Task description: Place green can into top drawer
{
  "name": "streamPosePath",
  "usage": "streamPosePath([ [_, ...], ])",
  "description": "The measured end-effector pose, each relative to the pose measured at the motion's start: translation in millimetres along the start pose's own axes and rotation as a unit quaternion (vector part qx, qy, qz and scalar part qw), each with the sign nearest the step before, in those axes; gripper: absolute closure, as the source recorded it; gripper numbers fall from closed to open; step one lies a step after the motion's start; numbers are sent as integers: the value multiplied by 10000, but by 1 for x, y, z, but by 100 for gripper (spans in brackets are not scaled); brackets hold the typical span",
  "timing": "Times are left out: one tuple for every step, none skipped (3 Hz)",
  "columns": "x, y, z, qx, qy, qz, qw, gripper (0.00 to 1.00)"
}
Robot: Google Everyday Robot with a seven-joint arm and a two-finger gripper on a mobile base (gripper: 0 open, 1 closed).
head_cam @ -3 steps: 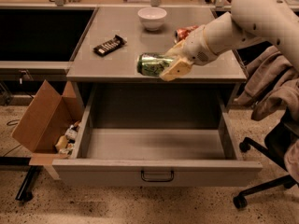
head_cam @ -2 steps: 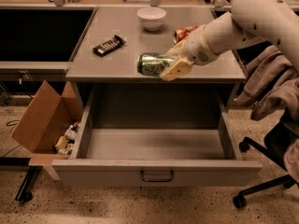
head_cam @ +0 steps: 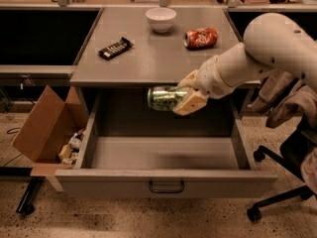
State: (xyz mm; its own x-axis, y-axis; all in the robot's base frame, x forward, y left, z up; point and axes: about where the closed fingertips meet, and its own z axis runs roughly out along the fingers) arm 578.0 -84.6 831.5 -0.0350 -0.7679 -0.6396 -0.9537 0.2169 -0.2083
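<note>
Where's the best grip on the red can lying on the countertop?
Mid-body of the red can, from above, probably: it lies on its side, ends roughly left-right, so closing front-to-back spans its round wall. The gripper, over the open top drawer, is shut on the green can.

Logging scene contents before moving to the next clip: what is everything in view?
green can: one, green-and-white, sideways in the hand, above the open drawer
top drawer: one, grey, pulled open
cabinet top: one, grey, above the drawer
bowl: one, white, cabinet top, back
orange-red can: one, on its side, right of bowl
snack bar: one, dark, cabinet top, left
cardboard box: one, brown, floor, left
office chair: one, black, right
hand: one, cream, shut on green can
arm: one, white, from right
</note>
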Motion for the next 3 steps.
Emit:
streamPosePath([
  [44, 25, 16, -127, 419, 233, 9988, 100],
  [88, 35, 33, -210, 731, 537, 9957, 100],
  [120, 36, 48, -282, 971, 735, 9922, 100],
])
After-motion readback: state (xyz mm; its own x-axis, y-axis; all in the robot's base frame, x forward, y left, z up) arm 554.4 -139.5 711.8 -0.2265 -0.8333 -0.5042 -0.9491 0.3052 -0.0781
